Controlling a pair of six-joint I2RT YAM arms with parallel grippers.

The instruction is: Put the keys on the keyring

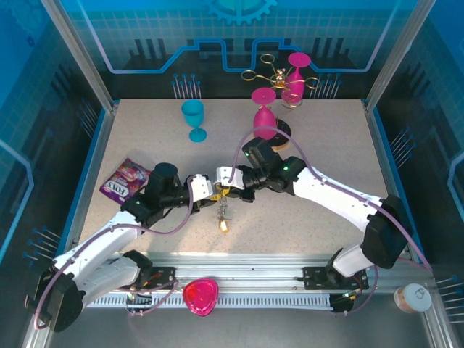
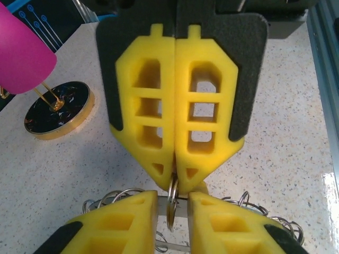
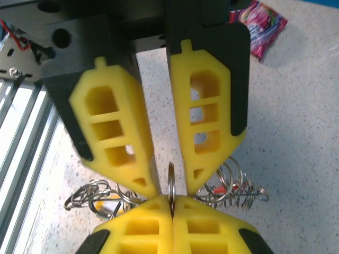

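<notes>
Now: R gripper [image 3: 171,205] fingers together, clamped on keyring [image 3: 171,182] rim, steadying it edge-on. L gripper [image 2: 173,203] fingers apart, straddling same rim (not gripping), prob. to work a loop. Keys [image 1: 224,219] dangle below both fingertips.

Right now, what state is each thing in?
right tool: shut on the keyring
left tool: open, straddling the keyring
keyring: gripped, standing on edge
keys: clustered beside the keyring, hanging or resting unclear
blue goblet: upright
pink goblets: inverted on the gold stand
snack bag: lying flat
</notes>
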